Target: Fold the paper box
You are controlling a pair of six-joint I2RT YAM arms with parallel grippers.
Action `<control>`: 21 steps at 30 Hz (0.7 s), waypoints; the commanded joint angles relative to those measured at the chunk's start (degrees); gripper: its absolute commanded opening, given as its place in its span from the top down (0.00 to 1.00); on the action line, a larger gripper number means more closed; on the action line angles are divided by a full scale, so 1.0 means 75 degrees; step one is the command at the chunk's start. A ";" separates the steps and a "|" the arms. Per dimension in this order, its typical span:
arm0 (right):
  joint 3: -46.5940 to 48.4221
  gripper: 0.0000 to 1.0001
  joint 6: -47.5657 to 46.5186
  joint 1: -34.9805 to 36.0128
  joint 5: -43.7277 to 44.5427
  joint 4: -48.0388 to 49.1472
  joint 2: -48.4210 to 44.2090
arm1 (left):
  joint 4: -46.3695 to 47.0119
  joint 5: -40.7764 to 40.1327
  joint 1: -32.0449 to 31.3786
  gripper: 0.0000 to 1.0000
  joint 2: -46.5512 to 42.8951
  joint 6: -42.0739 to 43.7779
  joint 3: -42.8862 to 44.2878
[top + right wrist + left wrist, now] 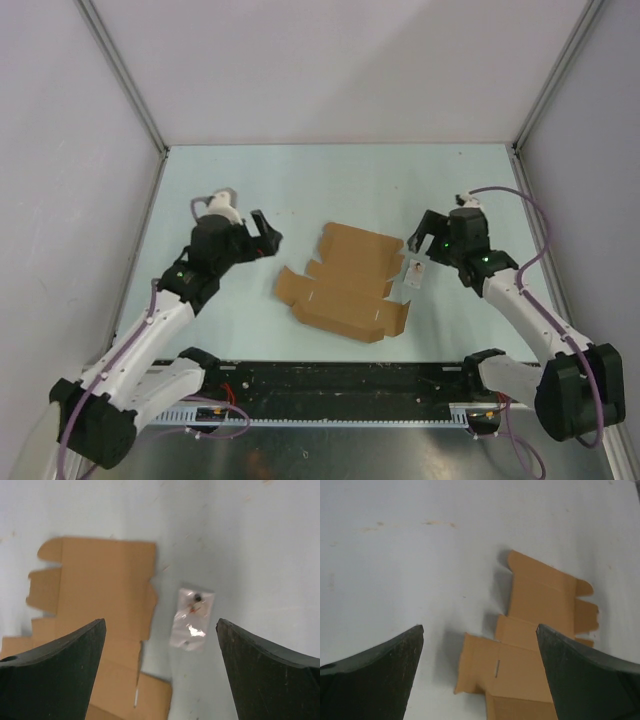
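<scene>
On the pale tabletop: one paper box, one clear packet.
Box lies unfolded at centre; left fingers and right fingers both gape, empty; grey walls on three sides.

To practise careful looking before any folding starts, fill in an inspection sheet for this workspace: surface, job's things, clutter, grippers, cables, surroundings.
Surface: pale table with a few faint marks.
Job's things: brown paper box lies unfolded as a flat sheet mid-table, between the arms.
Clutter: small clear packet just right of the box, not touching it.
Grippers: left gripper and right gripper have their jaws wide open. They hold nothing and sit either side of the box, apart from it.
Cables: purple cable loops beside the right arm; a second one runs along the left arm.
Surroundings: grey walls and metal corner posts; nothing else seen.
</scene>
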 commanded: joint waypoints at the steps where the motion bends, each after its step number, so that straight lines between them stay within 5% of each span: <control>1: 0.0289 0.02 0.0677 0.1379 0.1339 -0.0833 -0.0404 | -0.0846 -0.1214 -0.1465 0.00 -0.0403 -0.0176 0.0076; 8: 0.0102 0.02 0.1860 0.2988 0.1892 -0.2055 -0.0838 | -0.0964 -0.1906 -0.2369 0.01 -0.0650 -0.0553 -0.0815; 16: -0.0227 0.20 0.3010 0.3247 0.1798 -0.2887 -0.0827 | -0.1070 -0.2200 -0.2428 0.02 -0.0498 -0.0529 -0.0781; 21: -0.0297 0.22 0.3186 0.3375 0.1634 -0.3367 -0.0979 | -0.1175 -0.2258 -0.2557 0.06 0.0088 -0.0388 -0.0769</control>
